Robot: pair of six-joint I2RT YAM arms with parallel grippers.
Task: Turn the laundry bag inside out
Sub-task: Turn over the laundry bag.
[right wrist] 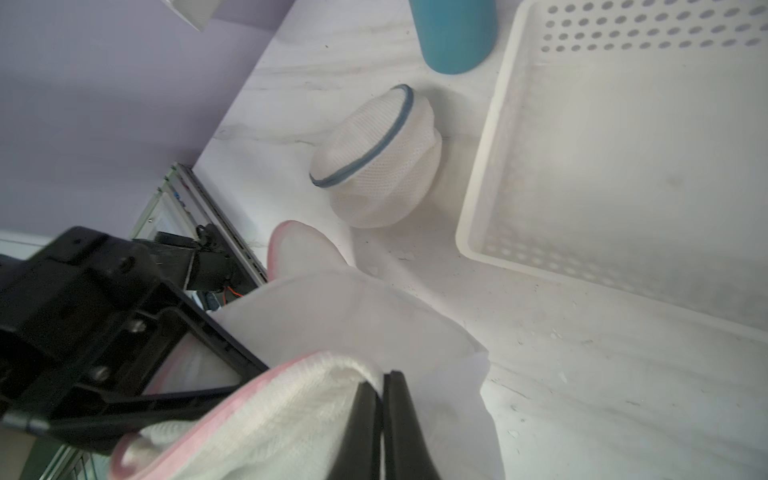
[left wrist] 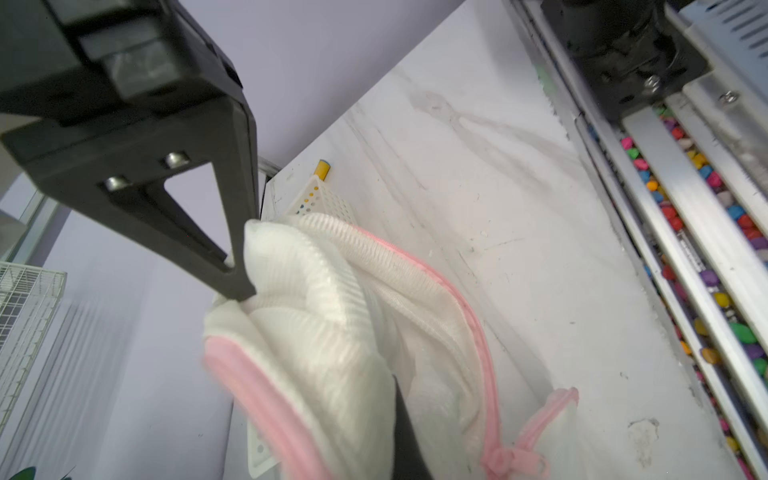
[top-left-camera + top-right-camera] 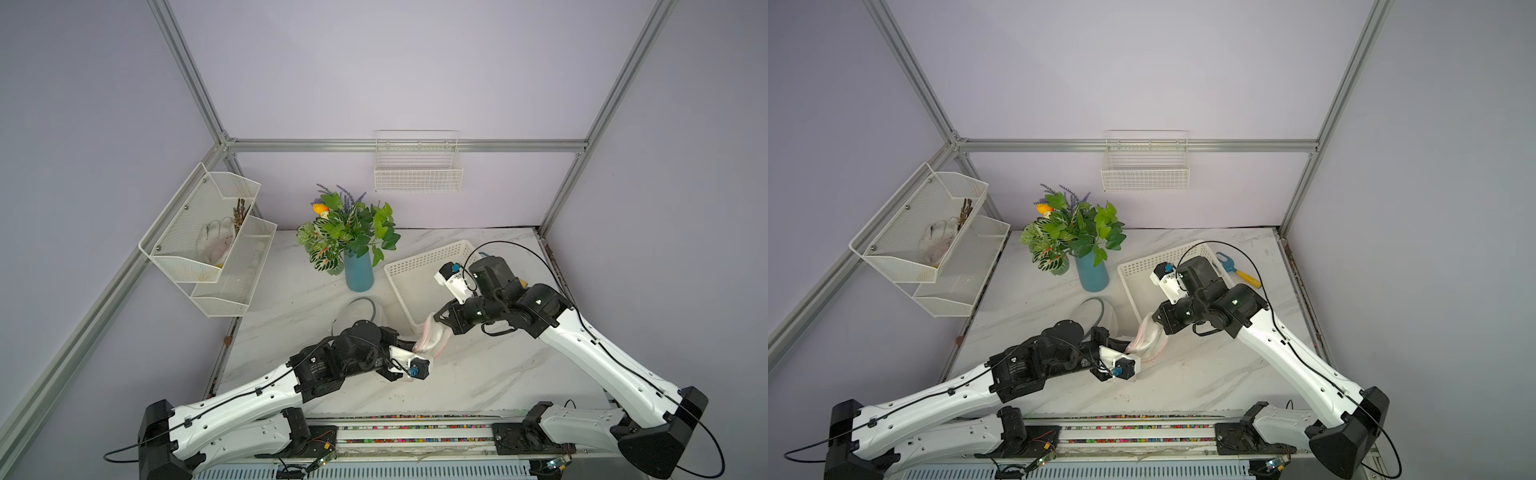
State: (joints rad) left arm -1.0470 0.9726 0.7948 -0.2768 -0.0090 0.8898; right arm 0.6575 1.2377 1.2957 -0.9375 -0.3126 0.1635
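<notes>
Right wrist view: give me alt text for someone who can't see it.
The right gripper is shut on a white mesh laundry bag with pink trim. Beyond it on the white marble table sit a round white mesh pouch with a blue rim and a white perforated plastic basket.

The bag (image 3: 432, 338), white mesh edged in pink, hangs bunched and crumpled, stretched slantwise from near-left to far-right, mid-scene, lifted at both ends.
</notes>
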